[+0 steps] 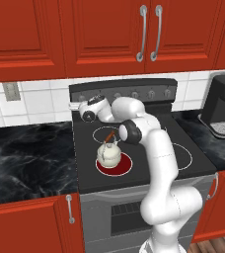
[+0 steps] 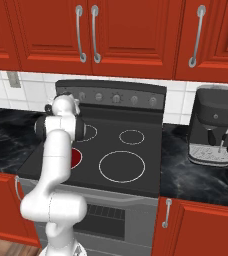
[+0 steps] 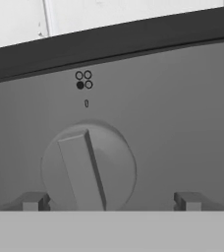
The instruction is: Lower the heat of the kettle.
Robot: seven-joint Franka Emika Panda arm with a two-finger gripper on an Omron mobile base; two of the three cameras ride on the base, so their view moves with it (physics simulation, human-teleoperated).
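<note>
On the stove's (image 1: 149,168) front left burner (image 1: 115,165), which glowed red, we saw the kettle (image 1: 108,154) sitting upright. Up at the back panel (image 3: 173,113), our gripper (image 3: 111,201) faced a round knob (image 3: 88,167), fingers (image 3: 33,201) spread wide apart, one below the knob's left edge and neither touching it. Above the knob, four small circles (image 3: 83,80) showed one filled dark.

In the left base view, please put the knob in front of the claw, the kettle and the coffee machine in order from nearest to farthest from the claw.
1. Knob: on the stove's back panel, directly ahead of the open claw.
2. Kettle: on the glowing red front-left burner, below the claw.
3. Coffee machine: on the counter, far right.
</note>
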